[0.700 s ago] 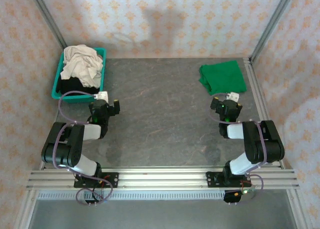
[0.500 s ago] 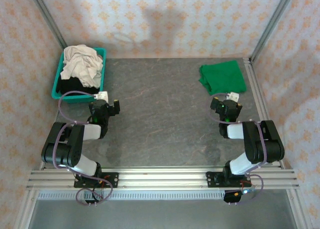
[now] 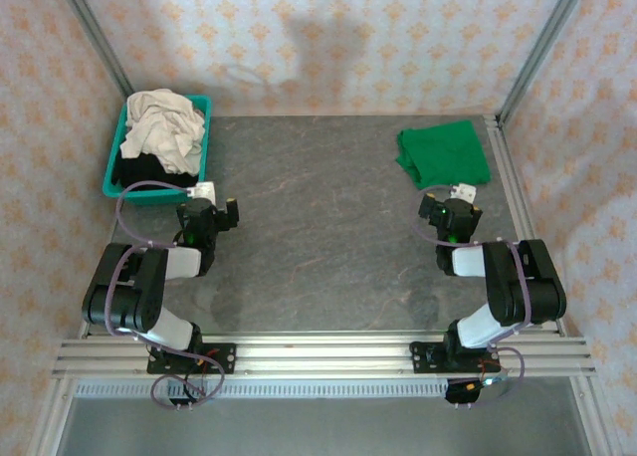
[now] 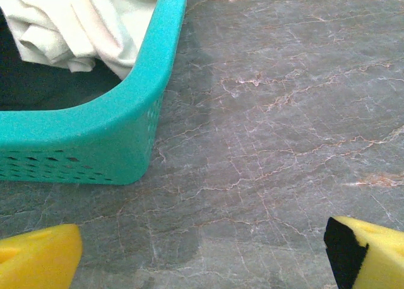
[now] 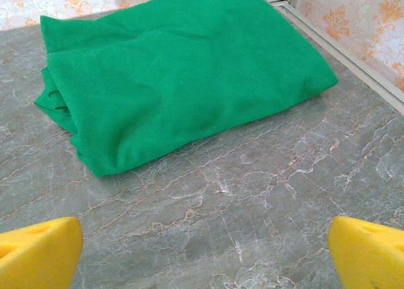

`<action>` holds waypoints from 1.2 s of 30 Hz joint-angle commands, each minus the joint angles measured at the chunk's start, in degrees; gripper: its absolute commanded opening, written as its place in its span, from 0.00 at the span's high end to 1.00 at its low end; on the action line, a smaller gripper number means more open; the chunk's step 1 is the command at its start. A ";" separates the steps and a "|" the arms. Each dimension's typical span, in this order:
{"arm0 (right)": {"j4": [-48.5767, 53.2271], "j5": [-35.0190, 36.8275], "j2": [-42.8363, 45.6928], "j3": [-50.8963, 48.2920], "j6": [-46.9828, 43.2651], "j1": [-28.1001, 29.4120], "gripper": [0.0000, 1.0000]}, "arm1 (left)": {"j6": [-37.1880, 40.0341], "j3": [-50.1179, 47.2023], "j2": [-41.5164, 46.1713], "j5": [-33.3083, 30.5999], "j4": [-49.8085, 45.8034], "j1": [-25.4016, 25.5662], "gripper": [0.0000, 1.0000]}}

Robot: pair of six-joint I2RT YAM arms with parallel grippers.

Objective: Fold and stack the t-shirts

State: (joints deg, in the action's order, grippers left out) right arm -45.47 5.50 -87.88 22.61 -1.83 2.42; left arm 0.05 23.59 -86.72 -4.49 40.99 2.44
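A crumpled cream t-shirt (image 3: 164, 127) (image 4: 82, 24) lies heaped in the teal basket (image 3: 115, 162) (image 4: 120, 137) at the back left. A green t-shirt (image 3: 443, 153) (image 5: 183, 74) lies folded flat on the table at the back right. My left gripper (image 3: 214, 203) (image 4: 202, 254) hovers low just in front of the basket's near corner, open, with bare table between its yellow fingertips (image 4: 38, 257). Just short of the green shirt's near edge, my right gripper (image 3: 456, 205) (image 5: 205, 254) is also open and empty, its yellow pads (image 5: 369, 251) wide apart.
The grey marbled table (image 3: 318, 227) spreads between the two arms. An aluminium frame rail (image 3: 508, 177) (image 5: 353, 55) runs along the right edge close to the green shirt. Patterned walls close in the back and sides.
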 commanded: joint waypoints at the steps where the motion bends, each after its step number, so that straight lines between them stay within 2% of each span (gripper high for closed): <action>1: -0.24 -0.49 0.43 1.00 -0.59 -0.31 0.01 | 0.59 1.06 1.02 -0.92 1.18 0.24 0.00; 26: -0.36 -0.49 0.59 0.88 -0.55 -0.31 0.01 | 0.75 1.52 1.59 -1.64 0.65 0.32 0.00; 28: 2.26 1.87 2.30 1.70 -0.01 0.02 0.01 | 0.01 6.84 6.81 -6.04 -14.46 1.65 0.00; 30: 12.12 3.94 7.48 5.11 -0.19 0.65 0.01 | -5.03 12.69 12.13 -9.91 -27.09 1.91 0.00; 32: 22.11 3.98 12.27 9.76 1.43 0.74 0.01 | -11.18 16.27 16.99 -9.74 -34.01 1.80 0.00; 34: 27.77 1.03 16.20 13.06 4.31 0.67 0.01 | -17.85 19.70 20.45 -11.27 -40.21 1.87 0.00; 36: 28.91 -2.69 19.02 14.09 7.10 0.70 0.01 | -23.37 25.19 20.79 -15.94 -49.91 1.73 0.00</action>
State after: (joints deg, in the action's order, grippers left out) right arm -24.60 5.85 -72.84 34.39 0.95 2.74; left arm -12.43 44.31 -66.89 -13.15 8.78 4.14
